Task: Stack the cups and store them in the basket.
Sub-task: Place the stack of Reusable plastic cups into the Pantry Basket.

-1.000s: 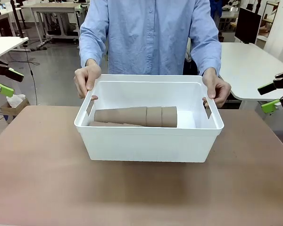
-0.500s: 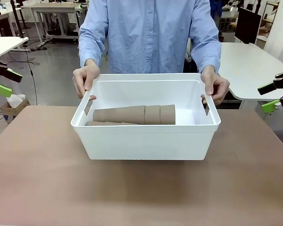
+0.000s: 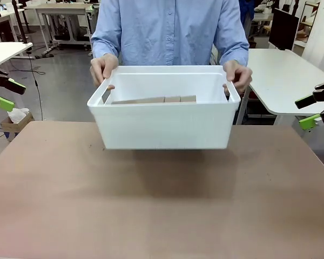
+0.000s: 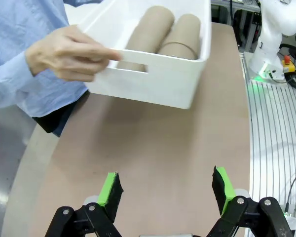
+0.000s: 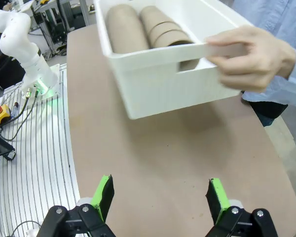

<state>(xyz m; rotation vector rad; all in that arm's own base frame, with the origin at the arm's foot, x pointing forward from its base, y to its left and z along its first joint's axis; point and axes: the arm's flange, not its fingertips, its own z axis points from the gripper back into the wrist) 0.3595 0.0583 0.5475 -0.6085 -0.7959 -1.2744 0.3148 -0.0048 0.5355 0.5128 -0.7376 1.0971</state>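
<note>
Robotics lab: white worktables (image 3: 289,73), monitor (image 3: 284,28).

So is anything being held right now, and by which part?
The person's two hands hold the basket by its slot handles, lifted off the table, cups inside. Both robot hands are open, holding nothing.

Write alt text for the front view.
A person's hands hold a white basket by its slot handles, lifted above the brown table, with stacked tan cups lying inside. The left gripper and right gripper hang open at the picture's edges.
</note>
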